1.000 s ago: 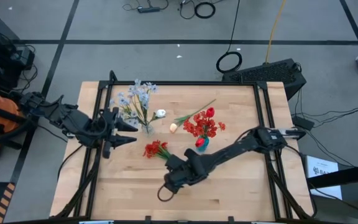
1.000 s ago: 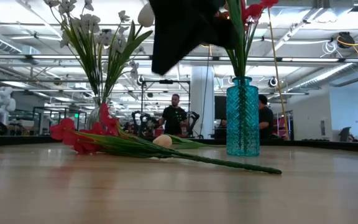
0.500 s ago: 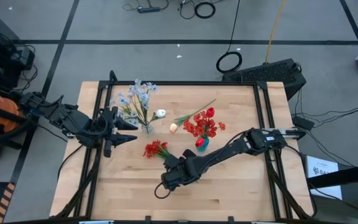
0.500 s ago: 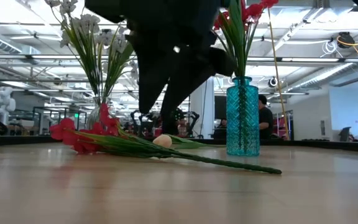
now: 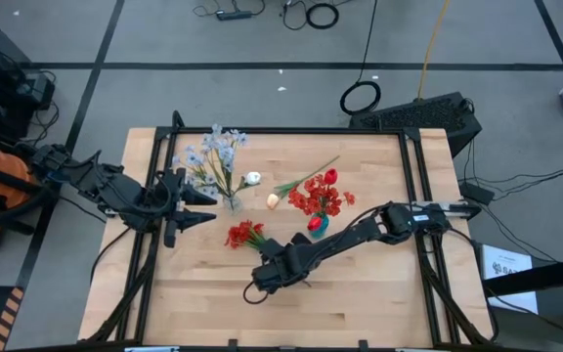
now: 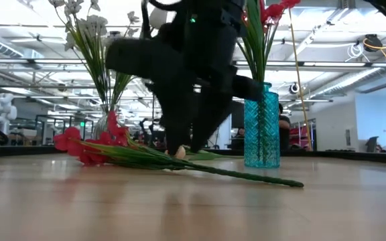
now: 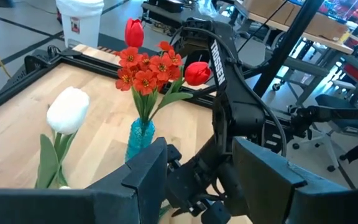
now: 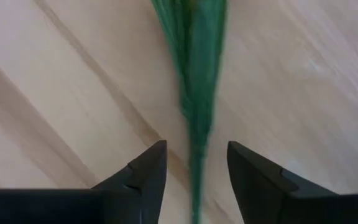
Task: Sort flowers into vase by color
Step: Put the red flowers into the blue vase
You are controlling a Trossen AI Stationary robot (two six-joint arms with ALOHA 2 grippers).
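Left gripper (image 5: 201, 208) waits at middle left of the high view, fingers parted, holding nothing. Just right of it, the clear vase (image 5: 231, 202) holds the blue-white sprays (image 5: 213, 152). A red cluster (image 5: 243, 234) lies flat at centre, its stem (image 8: 194, 93) running under the right gripper (image 5: 260, 279), lower centre, whose parted fingers straddle the stem and are closing; contact cannot be told. In the low view the arm hides much behind it. Right of centre, the blue vase (image 5: 318, 227) holds red flowers (image 5: 323, 196). One pale bud lies between the vases.
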